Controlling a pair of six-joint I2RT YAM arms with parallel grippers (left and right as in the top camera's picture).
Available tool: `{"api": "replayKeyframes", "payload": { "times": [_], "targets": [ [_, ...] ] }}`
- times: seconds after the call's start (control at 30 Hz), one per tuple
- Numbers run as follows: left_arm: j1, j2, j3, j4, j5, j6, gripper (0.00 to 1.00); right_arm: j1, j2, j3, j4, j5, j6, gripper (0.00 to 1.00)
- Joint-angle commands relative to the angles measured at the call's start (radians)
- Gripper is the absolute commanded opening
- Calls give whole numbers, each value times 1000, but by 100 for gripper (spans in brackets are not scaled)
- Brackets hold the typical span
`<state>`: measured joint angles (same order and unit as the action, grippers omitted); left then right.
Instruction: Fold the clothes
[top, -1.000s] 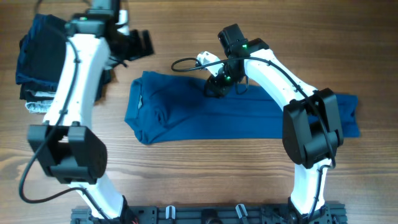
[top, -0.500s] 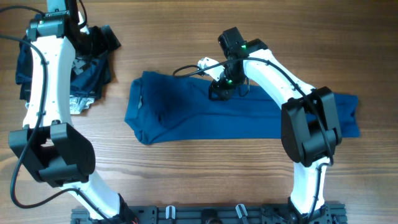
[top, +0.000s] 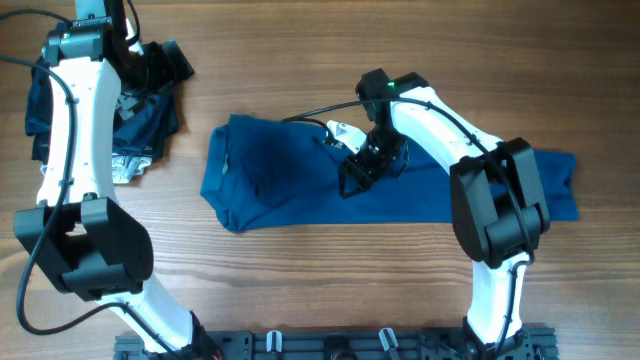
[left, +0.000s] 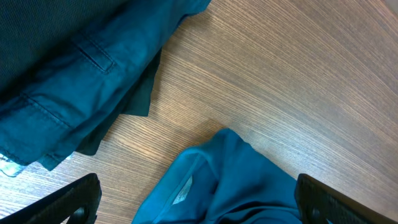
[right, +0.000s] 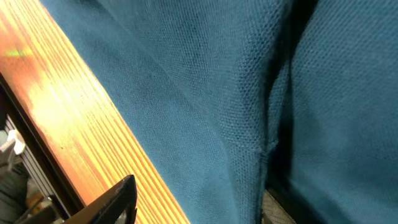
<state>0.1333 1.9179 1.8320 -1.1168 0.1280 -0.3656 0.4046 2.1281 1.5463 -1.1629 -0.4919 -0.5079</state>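
The medium-blue polo shirt (top: 290, 185) lies spread across the middle of the table, its right end reaching behind the right arm. My right gripper (top: 361, 172) is down on the shirt's middle. In the right wrist view its fingers (right: 199, 202) stand apart with knit fabric (right: 205, 93) between them, and a fold ridge runs down to the far finger, which is mostly hidden. My left gripper (top: 168, 63) hovers open and empty at the back left. Its wrist view (left: 198, 205) shows the shirt's collar end (left: 230, 180) below it.
A pile of dark navy, black and grey garments (top: 60, 95) sits at the back left corner, under the left arm. It also shows in the left wrist view (left: 74, 68). Bare wooden table (top: 320, 270) lies in front of the shirt.
My right gripper has moved from the shirt's back edge toward the front, onto its middle. The left arm swung left to the garment pile a second ago and has stayed there since.
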Motion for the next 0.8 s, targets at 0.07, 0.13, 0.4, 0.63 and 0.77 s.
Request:
{"api": "replayKeyframes", "payload": {
  "times": [0.07,0.13,0.4,0.63,0.77],
  "targets": [
    [6,14,5,2,8,-13,100,14,24,-124,23,-85,66,65],
    [6,14,5,2,8,-13,100,26,24,-171,59,-86,103,67],
    [6,14,5,2,8,-13,100,37,19,-177,78,-53,201,84],
    [6,14,5,2,8,-13,100,37,-74,-164,139,111,353,94],
    [6,14,5,2,8,-13,100,25,-205,-164,123,232,479,97]
  ]
}}
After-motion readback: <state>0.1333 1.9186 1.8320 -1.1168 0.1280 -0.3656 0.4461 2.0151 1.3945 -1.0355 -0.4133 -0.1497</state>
